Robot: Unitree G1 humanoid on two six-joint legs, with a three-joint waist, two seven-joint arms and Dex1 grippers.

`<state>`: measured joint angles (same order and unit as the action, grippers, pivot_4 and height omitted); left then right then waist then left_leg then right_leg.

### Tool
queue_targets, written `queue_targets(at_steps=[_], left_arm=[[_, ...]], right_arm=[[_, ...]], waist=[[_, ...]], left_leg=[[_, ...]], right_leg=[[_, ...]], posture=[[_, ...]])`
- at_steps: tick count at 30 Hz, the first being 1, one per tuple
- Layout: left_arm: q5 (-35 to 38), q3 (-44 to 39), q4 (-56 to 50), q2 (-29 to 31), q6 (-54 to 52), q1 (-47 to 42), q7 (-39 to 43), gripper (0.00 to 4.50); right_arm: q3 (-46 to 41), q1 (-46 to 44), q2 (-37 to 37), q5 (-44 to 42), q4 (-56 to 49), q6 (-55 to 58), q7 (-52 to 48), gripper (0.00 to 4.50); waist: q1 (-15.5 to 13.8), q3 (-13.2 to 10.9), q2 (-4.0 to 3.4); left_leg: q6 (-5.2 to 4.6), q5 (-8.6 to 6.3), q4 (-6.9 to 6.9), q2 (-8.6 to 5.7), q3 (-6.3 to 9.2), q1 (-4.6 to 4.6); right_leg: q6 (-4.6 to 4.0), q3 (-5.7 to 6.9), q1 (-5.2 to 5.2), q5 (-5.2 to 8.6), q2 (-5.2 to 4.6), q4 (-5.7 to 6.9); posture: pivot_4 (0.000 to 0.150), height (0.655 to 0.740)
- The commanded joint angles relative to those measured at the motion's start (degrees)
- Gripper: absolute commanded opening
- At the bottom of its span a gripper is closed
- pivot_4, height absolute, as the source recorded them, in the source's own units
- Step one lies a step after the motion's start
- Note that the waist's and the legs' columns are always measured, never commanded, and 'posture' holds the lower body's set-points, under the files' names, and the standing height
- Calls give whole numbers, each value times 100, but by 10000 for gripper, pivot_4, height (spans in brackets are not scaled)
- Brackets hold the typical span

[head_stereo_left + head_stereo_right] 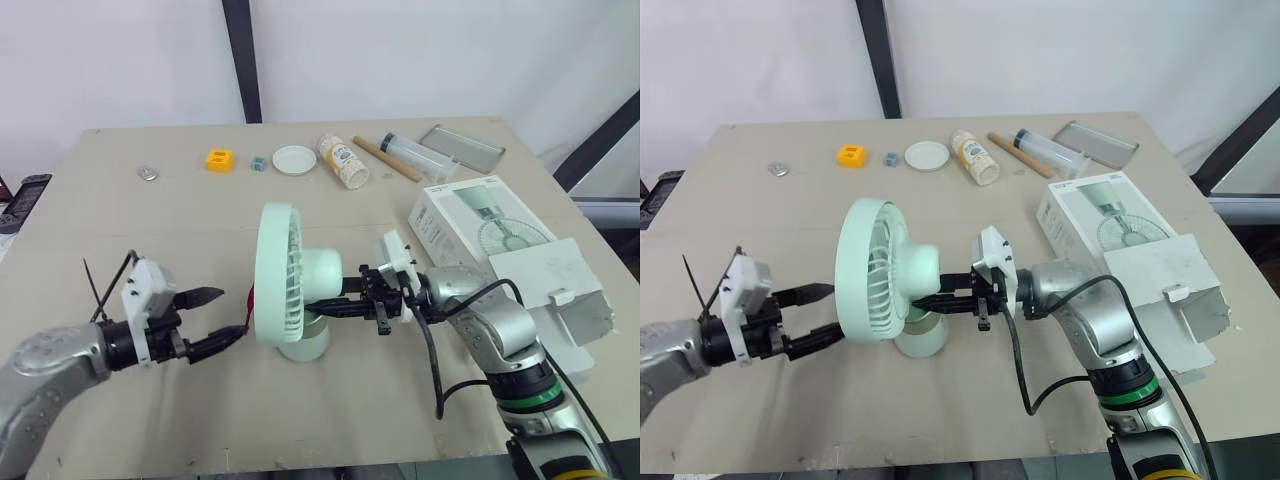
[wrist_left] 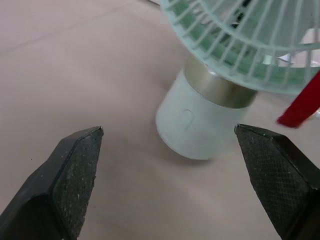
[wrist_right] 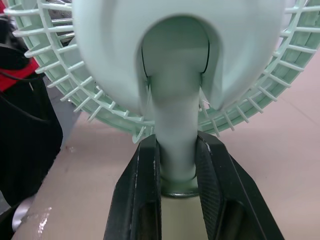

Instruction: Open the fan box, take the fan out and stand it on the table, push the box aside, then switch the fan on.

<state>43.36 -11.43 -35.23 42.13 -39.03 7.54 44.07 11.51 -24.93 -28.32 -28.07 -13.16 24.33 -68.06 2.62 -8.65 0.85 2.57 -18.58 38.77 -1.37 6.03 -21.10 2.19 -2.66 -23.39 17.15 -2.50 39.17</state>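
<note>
- Pale beige rectangular tabletop (image 1: 150,230) fills the centre and bottom.
- Plain white wall (image 1: 420,50) across the top.
- Black upright post (image 1: 241,60), upper centre; black slanted bar (image 1: 600,140), right edge.

The fan (image 1: 290,280) is pale green plastic, smooth and matt, its grille made of thin moulded ribs. Round the top of its base runs a band (image 2: 217,90) of silver metal with a soft shine. The pads of my left claw (image 1: 232,313) look like black rubber, rough with a fine cross-hatch. Those of my right claw (image 3: 177,147) are the same black, finely grained. The table (image 1: 150,230) is a smooth, matt beige board. The box (image 1: 470,215) is white card with a slight sheen. The tray (image 1: 462,145) looks like dull grey metal, the stick (image 1: 385,158) like bare wood.
</note>
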Motion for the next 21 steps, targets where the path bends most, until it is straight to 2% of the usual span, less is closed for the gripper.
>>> queue_targets(at_steps=[1,2,3,4,8,9,11,13,15,16,21], left_arm=[[-269,190,-122,-154,299,-19,-125,39631],[-363,266,-93,-175,357,-17,-120,39631],[-429,339,-59,-195,392,-32,-115,37720],[-474,394,-29,-215,424,-45,-115,31817],[-688,623,134,-308,558,-128,-105,24317],[-779,699,192,-322,612,-149,-85,19265],[-1007,901,368,-352,755,-213,-37,15682],[-1134,1020,499,-396,851,-268,-30,10259],[-1261,1161,617,-457,934,-346,-39,1934],[-1333,1241,689,-487,987,-389,-32,362],[-1487,1461,926,-667,1181,-570,55,362]], right_arm=[[-33,56,90,-11,-207,-301,57,3947],[-14,83,100,11,-215,-319,68,3947],[6,106,117,18,-212,-320,83,3947],[23,122,130,25,-206,-332,95,3947],[75,168,118,96,-148,-418,68,3947],[75,175,107,111,-139,-426,65,3947],[82,199,80,152,-130,-458,65,3947],[95,212,70,187,-129,-487,72,3947],[107,235,62,194,-169,-482,94,3947],[113,239,60,194,-182,-476,107,3947],[114,262,40,197,-217,-463,166,3947]], waist=[[-3,0,0],[-5,0,0],[-5,0,0],[-5,0,0],[1,1,0],[3,1,0],[3,1,0],[2,2,0],[2,2,1],[2,2,1],[2,4,1]], left_leg=[[0,0,0,0,0,0],[1,0,0,-1,-2,1],[1,1,1,-1,-1,1],[1,1,2,-1,-1,2],[1,1,2,0,-3,5],[1,1,2,1,-3,5],[1,1,2,1,-4,5],[1,1,2,0,-4,7],[1,1,2,0,-4,9],[1,1,2,1,-4,9],[0,0,2,1,-4,10]], right_leg=[[0,0,0,0,0,0],[0,0,0,0,0,0],[-1,1,1,0,0,1],[-1,0,3,0,0,1],[-1,-1,4,0,1,1],[-1,0,4,-1,4,1],[-1,-1,4,-1,4,2],[-1,-1,6,-1,4,2],[-2,-1,7,-1,4,2],[-2,0,7,-1,4,2],[-2,-1,9,-1,4,2]], posture=[[1500,7400],[1500,7400],[1500,7400],[1500,7400],[1500,7400],[1500,7400],[1500,7400],[1500,7400],[1500,7400],[1500,7400],[1500,7400]])
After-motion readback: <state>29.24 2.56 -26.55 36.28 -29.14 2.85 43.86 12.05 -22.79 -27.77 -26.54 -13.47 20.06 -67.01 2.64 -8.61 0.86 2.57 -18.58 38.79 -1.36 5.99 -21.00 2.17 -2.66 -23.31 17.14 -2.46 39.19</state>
